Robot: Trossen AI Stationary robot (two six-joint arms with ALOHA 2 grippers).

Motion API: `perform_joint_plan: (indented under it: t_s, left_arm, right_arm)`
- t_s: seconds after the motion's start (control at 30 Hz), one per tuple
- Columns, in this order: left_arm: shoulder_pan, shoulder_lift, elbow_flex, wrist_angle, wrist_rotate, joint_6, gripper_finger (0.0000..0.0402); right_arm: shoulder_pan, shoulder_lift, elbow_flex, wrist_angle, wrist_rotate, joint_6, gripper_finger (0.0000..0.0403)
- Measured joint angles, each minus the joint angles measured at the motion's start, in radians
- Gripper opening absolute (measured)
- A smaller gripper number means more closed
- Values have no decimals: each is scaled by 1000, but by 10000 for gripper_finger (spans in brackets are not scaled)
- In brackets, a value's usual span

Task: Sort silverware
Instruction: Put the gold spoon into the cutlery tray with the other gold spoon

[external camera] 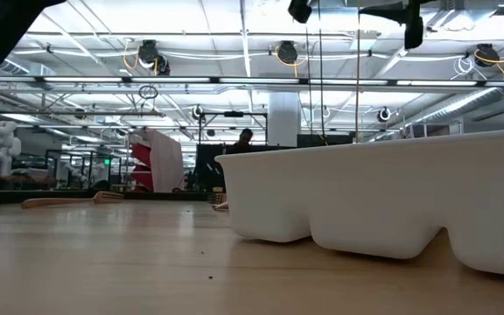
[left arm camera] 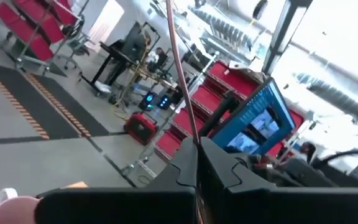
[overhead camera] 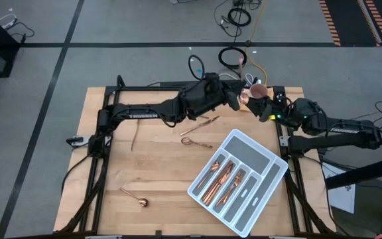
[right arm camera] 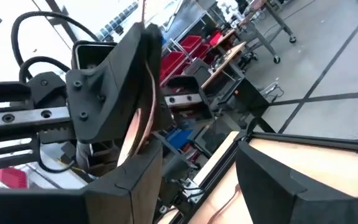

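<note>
My left gripper [overhead camera: 236,98] is raised over the table's far right part and is shut on one thin copper piece of silverware [left arm camera: 178,56], whose copper end [overhead camera: 244,95] shows beside it from above. My right gripper [overhead camera: 265,109] is open just to the right of it, facing it; in the right wrist view its fingers [right arm camera: 129,180] stand wide apart in front of the left gripper [right arm camera: 135,93] and the copper piece [right arm camera: 143,118]. Several copper pieces [overhead camera: 223,180] lie in the grey-white tray [overhead camera: 265,159]. Other pieces lie flat on the wood [overhead camera: 201,124] [overhead camera: 194,141] [overhead camera: 132,138] [overhead camera: 134,196]. My left gripper pinches the copper piece between its two shut fingers [left arm camera: 219,165], holding the thin shaft [left arm camera: 191,127], which runs on far past the fingertips. The piece is lifted clear of the table. Which end of the piece is between the fingers does not show.
The divided tray sits slanted on the right half of the table, low view [external camera: 383,201]. A pink round object [overhead camera: 258,89] sits at the far edge near both grippers. Cables [overhead camera: 231,56] lie on the floor beyond. Bare wood lies at the table's left and near side [overhead camera: 158,166].
</note>
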Motion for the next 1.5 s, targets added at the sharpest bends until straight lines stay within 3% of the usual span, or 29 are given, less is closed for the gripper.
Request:
perform_joint_plan:
  t_s: [0.23,0.47,0.7,0.93,1.5]
  left_arm:
    - [9,-39,-1,-40,-182,117,3]
    - [7,-32,-1,-19,-157,81,3]
    - [6,-30,-1,-9,-155,82,3]
    - [7,-29,-1,-12,-133,84,2]
    - [5,-29,-1,-7,-130,82,2]
  right_arm:
    - [0,-54,4,97,86,-72,192]
    - [0,-64,5,110,85,-87,192]
    - [1,12,4,109,14,-54,192]
    - [0,79,3,188,11,-62,192]
    - [-46,92,3,247,-42,-43,184]
